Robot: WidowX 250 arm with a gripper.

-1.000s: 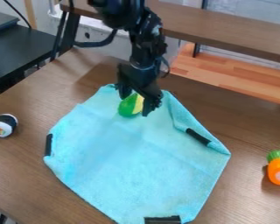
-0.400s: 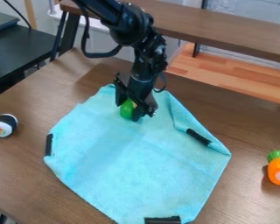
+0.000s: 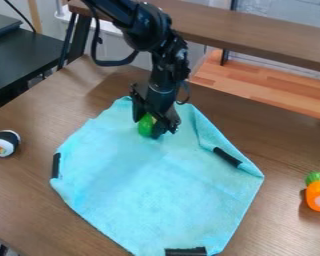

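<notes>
The gripper [image 3: 148, 128] hangs over the far part of a light blue cloth [image 3: 156, 185], and its black fingers [image 3: 158, 131] are grasping a green toy [image 3: 144, 127], one on either side of it. The toy is low between them, just above or on the cloth; which of the two cannot be told. A little yellow shows on its upper part, and the fingers hide some of the rest. Most of the cloth spreads out from below the fingers toward the camera, lying on the brown worktop [image 3: 29, 200], with an edge folded over to the right of them. Three black strips lie along the cloth's borders: one [image 3: 56, 165] well to the left of the fingers and somewhat nearer the camera, one [image 3: 227, 157] to their right by the fold, and one [image 3: 185, 251] well apart from them at the near edge. Off the cloth, a sushi toy [image 3: 5, 143], white with a black band, rests far to the left of the fingers. An orange toy [image 3: 318, 195] with a green top is far to their right and nearer the camera. Above the fingers, the black arm [image 3: 146, 30] comes in from the top edge, with a cable [image 3: 114, 63] looping out at its left. Behind them a brown plank [image 3: 256, 40] runs across.
</notes>
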